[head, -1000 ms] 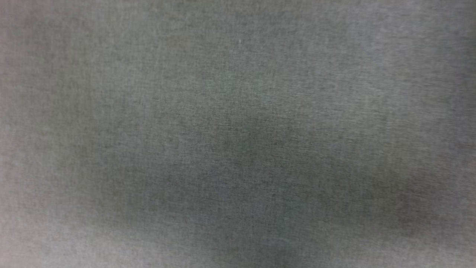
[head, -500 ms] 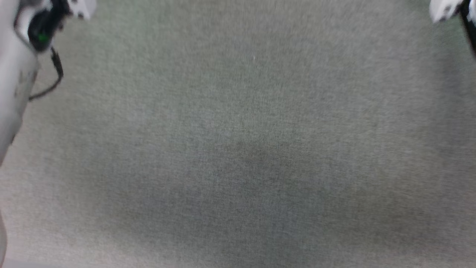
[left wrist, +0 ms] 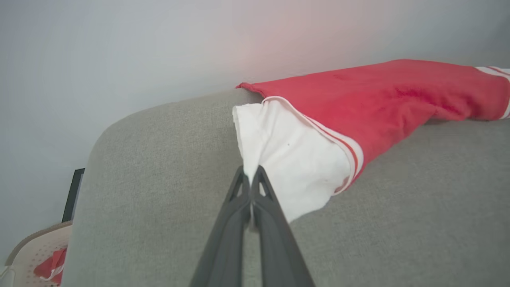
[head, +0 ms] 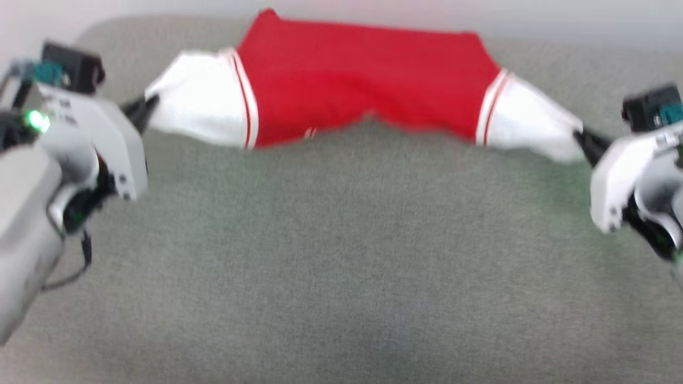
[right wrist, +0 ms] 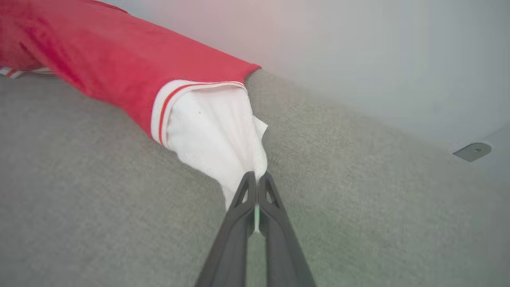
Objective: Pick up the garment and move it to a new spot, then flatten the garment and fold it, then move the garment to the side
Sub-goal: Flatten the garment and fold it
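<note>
Garment is lying stretched btwn my left gripper & right gripper, each clamping one end. Prob. flattening step; next is drawing it back toward me & lowering it flat.

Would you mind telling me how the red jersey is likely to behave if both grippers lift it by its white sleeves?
Probably floppy: the garment drapes in soft folds between the left gripper and the right gripper. Likely light, since fingertip pinches alone pull the sleeve ends taut. Its middle may drag on the grey cushion unless lifted high.
</note>
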Motion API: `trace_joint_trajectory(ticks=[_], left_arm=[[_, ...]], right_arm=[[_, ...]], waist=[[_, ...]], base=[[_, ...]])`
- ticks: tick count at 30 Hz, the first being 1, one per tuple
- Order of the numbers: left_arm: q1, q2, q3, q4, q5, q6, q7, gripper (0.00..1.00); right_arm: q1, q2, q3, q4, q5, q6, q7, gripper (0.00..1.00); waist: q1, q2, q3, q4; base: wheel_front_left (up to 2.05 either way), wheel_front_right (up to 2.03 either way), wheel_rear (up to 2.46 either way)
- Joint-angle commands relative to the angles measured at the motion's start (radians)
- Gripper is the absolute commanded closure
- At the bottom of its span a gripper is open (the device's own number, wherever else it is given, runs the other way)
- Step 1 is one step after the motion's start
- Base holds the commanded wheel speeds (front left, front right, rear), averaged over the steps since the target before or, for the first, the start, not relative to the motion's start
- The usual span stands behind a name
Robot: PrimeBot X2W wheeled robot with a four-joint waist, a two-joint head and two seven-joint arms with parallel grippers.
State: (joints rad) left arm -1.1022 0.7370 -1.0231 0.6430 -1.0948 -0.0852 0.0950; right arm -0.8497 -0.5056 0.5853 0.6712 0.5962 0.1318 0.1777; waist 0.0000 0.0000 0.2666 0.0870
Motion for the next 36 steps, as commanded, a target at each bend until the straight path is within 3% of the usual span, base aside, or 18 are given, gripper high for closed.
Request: trace_joint_trajectory(ticks=[1, 9, 18, 25, 31, 36], left_arm=[[0.024, 0.017, 0.001, -0.015, -0.007, 0.012, -0.001, 1.0], [0.275, 0.198, -0.005, -0.377, -0.08, 0.172, 0.004, 1.0], [0.507, 0.367, -0.052, -0.728, -0.127, 0.361, -0.005, 1.0], [0.625, 0.403, -0.085, -0.867, -0.165, 0.461, -0.034, 1.0], [0.686, 0.386, -0.101, -0.884, -0.185, 0.494, -0.071, 1.0], [0.7, 0.348, -0.107, -0.847, -0.185, 0.492, -0.094, 1.0]], right_arm=[[0.034, -0.019, 0.003, -0.016, 0.015, -0.002, 0.013, 1.0], [0.324, -0.199, -0.034, -0.341, 0.184, -0.002, 0.232, 1.0], [0.633, -0.266, -0.171, -0.591, 0.246, -0.002, 0.449, 1.0], [0.841, -0.219, -0.305, -0.73, 0.216, -0.002, 0.576, 1.0], [0.932, -0.14, -0.401, -0.778, 0.135, -0.002, 0.63, 1.0], [0.909, -0.04, -0.413, -0.707, 0.017, -0.002, 0.591, 1.0]], waist=[[0.0, 0.0, -0.119, -0.03], [0.0, 0.0, -0.165, -0.044], [0.0, 0.0, -0.17, -0.064], [0.0, 0.0, -0.15, -0.067], [0.0, 0.0, -0.12, -0.055], [0.0, 0.0, -0.101, -0.047]], base=[[0.0, 0.0, 0.0], [0.0, 0.0, 0.0], [0.0, 0.0, 0.0], [0.0, 0.0, 0.0], [0.0, 0.0, 0.0], [0.0, 0.0, 0.0]])
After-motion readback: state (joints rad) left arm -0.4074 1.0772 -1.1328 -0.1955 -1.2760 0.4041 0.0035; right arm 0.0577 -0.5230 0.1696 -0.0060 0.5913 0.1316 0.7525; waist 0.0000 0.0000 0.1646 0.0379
